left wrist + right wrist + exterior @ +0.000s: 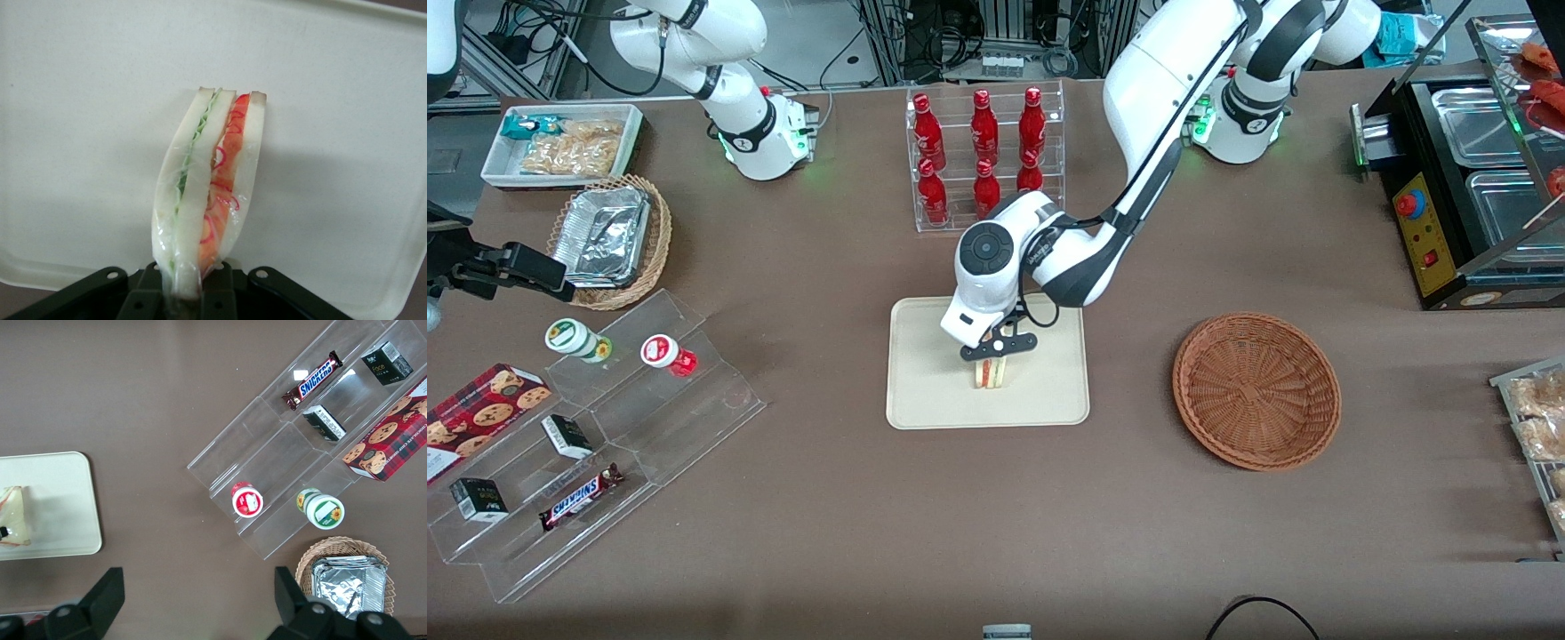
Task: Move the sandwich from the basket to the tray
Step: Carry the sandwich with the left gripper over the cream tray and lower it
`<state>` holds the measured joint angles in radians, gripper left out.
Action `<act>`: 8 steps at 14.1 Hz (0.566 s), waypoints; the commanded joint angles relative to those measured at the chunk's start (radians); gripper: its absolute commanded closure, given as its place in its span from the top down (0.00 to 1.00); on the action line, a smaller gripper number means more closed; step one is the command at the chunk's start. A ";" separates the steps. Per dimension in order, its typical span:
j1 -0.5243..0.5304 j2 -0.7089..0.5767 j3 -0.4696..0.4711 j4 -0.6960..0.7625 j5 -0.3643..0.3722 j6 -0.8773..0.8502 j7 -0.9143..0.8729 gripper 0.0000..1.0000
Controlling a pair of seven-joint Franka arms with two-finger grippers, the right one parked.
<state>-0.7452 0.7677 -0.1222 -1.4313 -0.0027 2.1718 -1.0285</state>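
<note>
The gripper (997, 348) hung over the tray (925, 391) at the centre of the front view, its fingers pinched onto the sandwich (990, 372), which stood on its edge on the tray. The basket (1256, 388) sat empty well apart. Film-wrapped and soft, the sandwich looked light, slippery and easily squashed, best held gently across its bread faces. A Snickers bar (580, 497) was readable lower left.

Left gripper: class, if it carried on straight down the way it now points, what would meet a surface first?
Probably the sandwich clamped in the left gripper would meet the tray directly beneath; whether they already touch is unclear.
</note>
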 commanded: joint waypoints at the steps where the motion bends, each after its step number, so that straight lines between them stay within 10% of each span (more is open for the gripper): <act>1: -0.017 0.028 0.009 0.034 -0.010 0.017 -0.021 0.16; 3: -0.017 0.030 0.010 0.034 -0.008 0.020 -0.010 0.47; 4: -0.016 0.028 0.010 0.034 -0.007 0.020 -0.002 0.97; 8: -0.005 -0.017 0.013 0.034 -0.002 0.007 -0.036 1.00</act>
<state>-0.7490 0.7790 -0.1205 -1.4137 -0.0027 2.1939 -1.0444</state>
